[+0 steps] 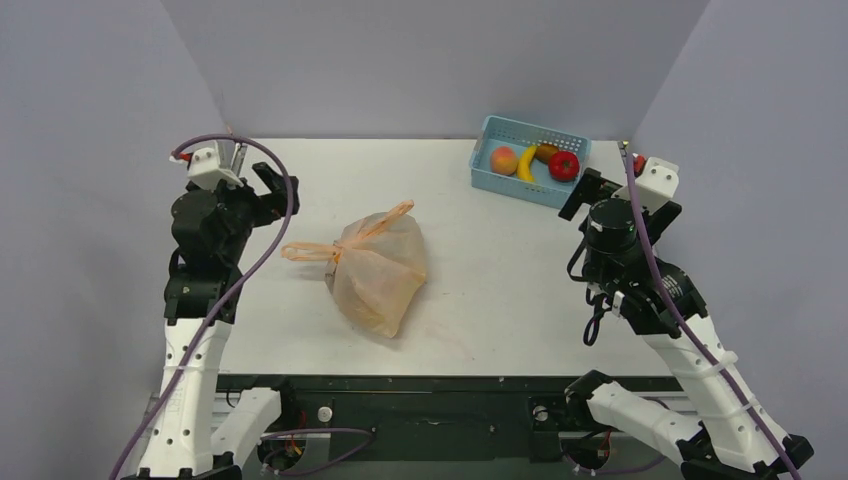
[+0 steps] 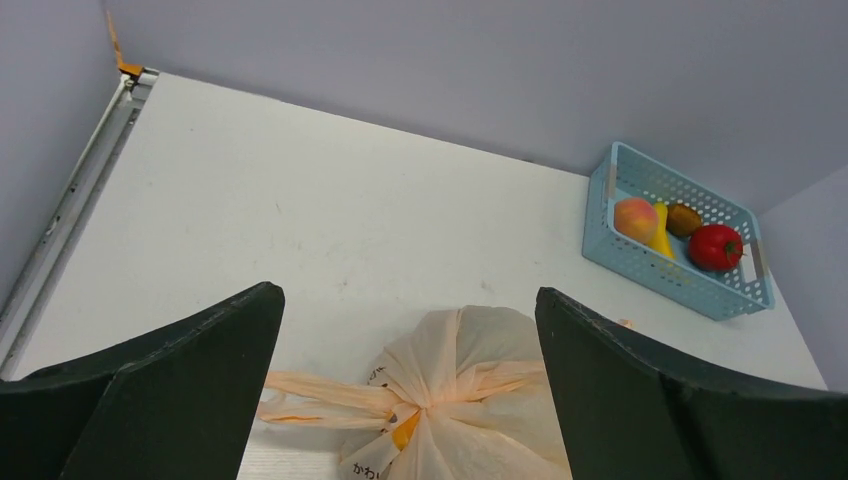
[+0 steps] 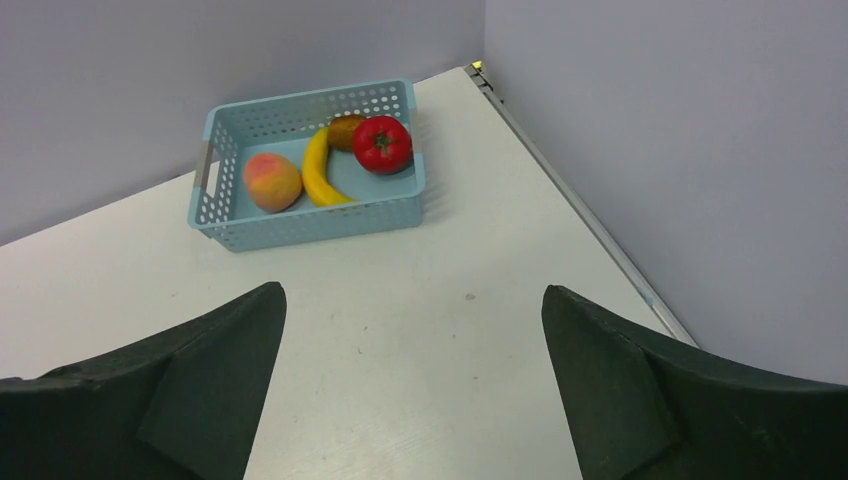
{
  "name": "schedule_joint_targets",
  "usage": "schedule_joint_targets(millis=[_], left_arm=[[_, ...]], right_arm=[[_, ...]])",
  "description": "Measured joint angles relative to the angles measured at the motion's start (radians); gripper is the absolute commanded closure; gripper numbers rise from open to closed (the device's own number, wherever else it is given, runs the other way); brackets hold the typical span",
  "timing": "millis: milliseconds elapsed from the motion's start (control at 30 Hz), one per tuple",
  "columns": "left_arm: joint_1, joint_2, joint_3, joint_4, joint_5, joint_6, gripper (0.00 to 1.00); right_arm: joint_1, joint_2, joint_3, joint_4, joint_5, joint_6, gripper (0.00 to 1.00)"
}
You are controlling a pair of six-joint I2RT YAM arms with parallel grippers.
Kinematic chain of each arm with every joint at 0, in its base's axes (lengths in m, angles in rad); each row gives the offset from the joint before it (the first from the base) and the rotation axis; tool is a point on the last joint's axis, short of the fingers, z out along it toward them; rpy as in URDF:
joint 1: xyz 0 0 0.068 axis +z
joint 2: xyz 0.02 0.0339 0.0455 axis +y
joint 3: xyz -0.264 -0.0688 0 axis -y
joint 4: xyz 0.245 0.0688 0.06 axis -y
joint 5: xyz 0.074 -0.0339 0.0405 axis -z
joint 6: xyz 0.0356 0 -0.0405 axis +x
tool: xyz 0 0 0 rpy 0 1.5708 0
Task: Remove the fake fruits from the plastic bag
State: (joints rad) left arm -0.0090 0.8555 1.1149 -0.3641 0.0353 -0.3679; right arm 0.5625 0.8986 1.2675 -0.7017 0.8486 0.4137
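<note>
The plastic bag [image 1: 380, 265] lies in the middle of the table, pale orange and crinkly, its two handles [image 1: 310, 252] knotted, one trailing left and the other to the back right. The fake fruits are inside it and mostly hidden. In the left wrist view only a yellow patch [image 2: 405, 430] shows under the knot of the bag [image 2: 470, 350]. My left gripper [image 1: 270, 190] [image 2: 410, 300] hangs open to the left of the bag, above the handles, and holds nothing. At the right side of the table my right gripper [image 1: 585, 190] [image 3: 413, 290] is open over bare table, far from the bag.
A light-blue perforated basket [image 1: 512, 187] [image 3: 320, 222] stands at the back right, just beyond my right gripper. It holds a peach-coloured fruit [image 3: 271, 181], a banana [image 3: 318, 175], a brown fruit [image 3: 346, 130] and a red fruit [image 3: 382, 143]. Grey walls enclose the table on three sides.
</note>
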Motion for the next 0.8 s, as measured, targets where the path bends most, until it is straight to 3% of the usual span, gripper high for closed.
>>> schedule_joint_targets(millis=[167, 433, 667, 800], left_arm=[[-0.049, 0.014, -0.087, 0.057, -0.03, 0.033, 0.03], [-0.031, 0.053, -0.162, 0.07, -0.045, 0.012, 0.03], [0.046, 0.053, -0.178, 0.085, 0.021, -0.014, 0.03], [0.054, 0.044, -0.196, 0.085, 0.021, -0.015, 0.03]], right_arm=[[0.045, 0.033, 0.0, 0.014, -0.004, 0.022, 0.05], [0.106, 0.127, -0.075, 0.108, -0.125, 0.111, 0.05], [0.203, 0.19, -0.165, 0.286, -0.246, 0.249, 0.05], [0.291, 0.307, -0.167, 0.437, -0.359, 0.285, 0.04]])
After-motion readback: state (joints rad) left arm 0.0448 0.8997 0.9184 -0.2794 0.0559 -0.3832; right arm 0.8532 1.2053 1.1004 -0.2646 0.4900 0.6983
